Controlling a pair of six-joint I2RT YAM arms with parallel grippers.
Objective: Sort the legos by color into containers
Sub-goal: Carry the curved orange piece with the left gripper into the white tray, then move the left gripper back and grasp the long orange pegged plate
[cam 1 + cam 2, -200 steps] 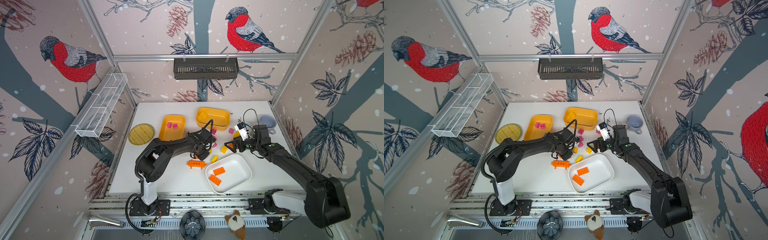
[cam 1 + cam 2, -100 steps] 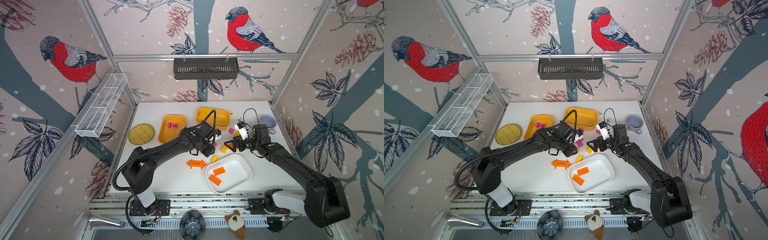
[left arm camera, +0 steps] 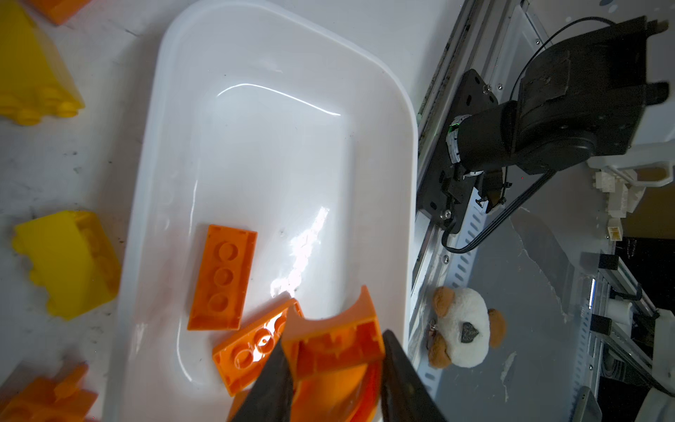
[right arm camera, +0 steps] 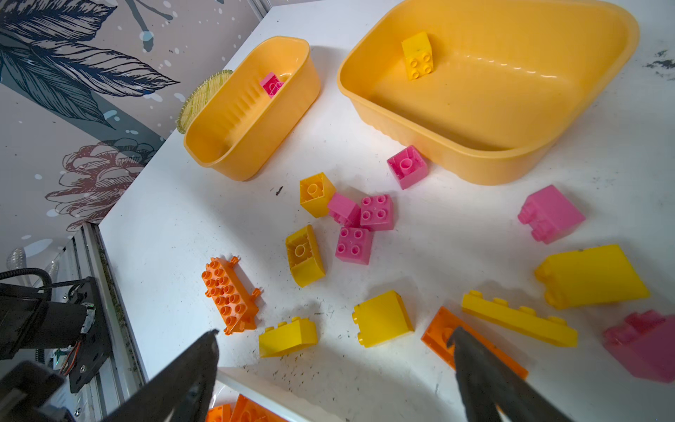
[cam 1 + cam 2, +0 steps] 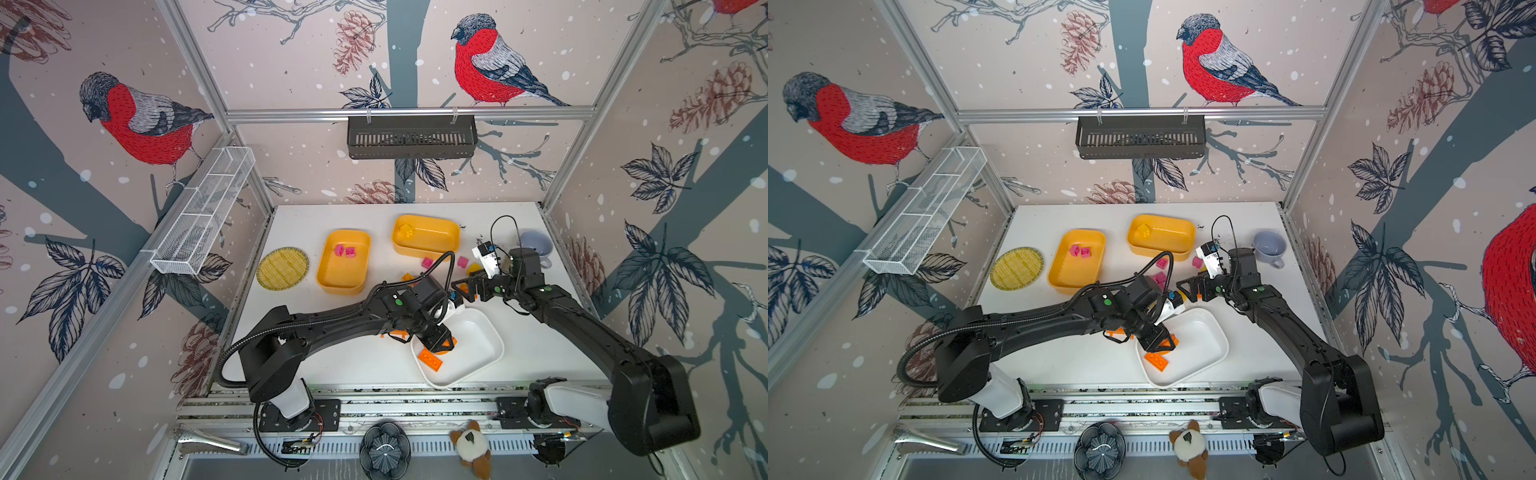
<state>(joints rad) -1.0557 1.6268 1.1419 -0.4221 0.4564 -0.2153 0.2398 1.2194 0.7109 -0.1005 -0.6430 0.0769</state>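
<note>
Low in the left wrist view, left gripper point(image 3: 334, 361) pinches the orange arch point(image 3: 328, 329) over orange plates point(image 3: 222, 277) in the white tub point(image 3: 277, 146), so spread the jaws low, inside the rim, for a clean drop; right gripper point(image 4: 334, 330) hangs wide-spread above loose legos point(image 4: 354, 244).

Going off the front tub point(image 5: 473, 345) as the anchor. Two flat plates point(image 3: 222, 277) lie inside it at its left end. The arch point(image 3: 328, 325) hangs over that same end, pinched in the left claw point(image 3: 334, 339). The spiky bar point(image 4: 230, 294) sits on the bench point(image 5: 332, 361) just left of the tub. Right behind the tub is the scatter of loose bricks point(image 4: 365, 212), and the right claw point(image 4: 333, 334) is above its near edge. Further back sits the one-brick tub point(image 5: 432, 241). Back-left is the two-cube tub point(image 5: 343, 278), then the woven plate point(image 5: 282, 268) left of that. The cup point(image 5: 536, 245) is back-right.
</note>
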